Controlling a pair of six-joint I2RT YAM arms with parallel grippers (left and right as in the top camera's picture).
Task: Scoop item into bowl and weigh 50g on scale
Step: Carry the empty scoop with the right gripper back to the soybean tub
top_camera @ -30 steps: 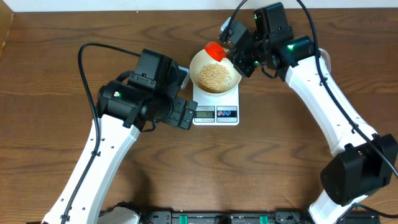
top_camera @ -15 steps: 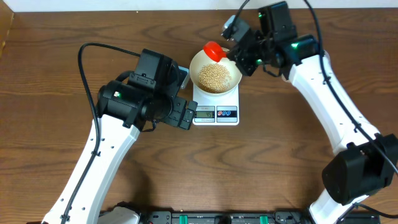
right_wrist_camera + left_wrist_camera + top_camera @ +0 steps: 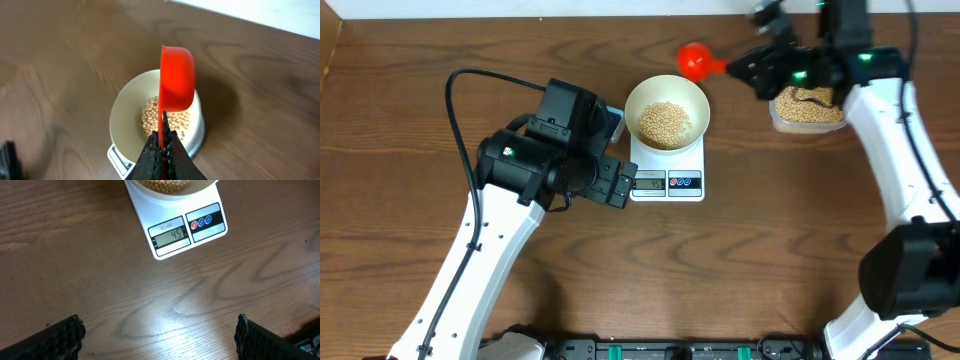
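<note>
The white bowl sits on the small white scale and holds a heap of tan beans. In the left wrist view the scale has 45 on its display. My right gripper is shut on the handle of a red scoop, which hangs just beyond the bowl's upper right rim. In the right wrist view the scoop stands on edge above the bowl, so its inside is hidden. My left gripper is open and empty over bare table, to the left of the scale.
A clear plastic tub with more beans stands at the back right, partly under my right arm. My left arm lies across the table left of the scale. The table's back edge runs close behind the scoop.
My right gripper has carried the red scoop up and to the right, off the bowl's rim and toward the tub, which now shows. The left arm has not moved.
</note>
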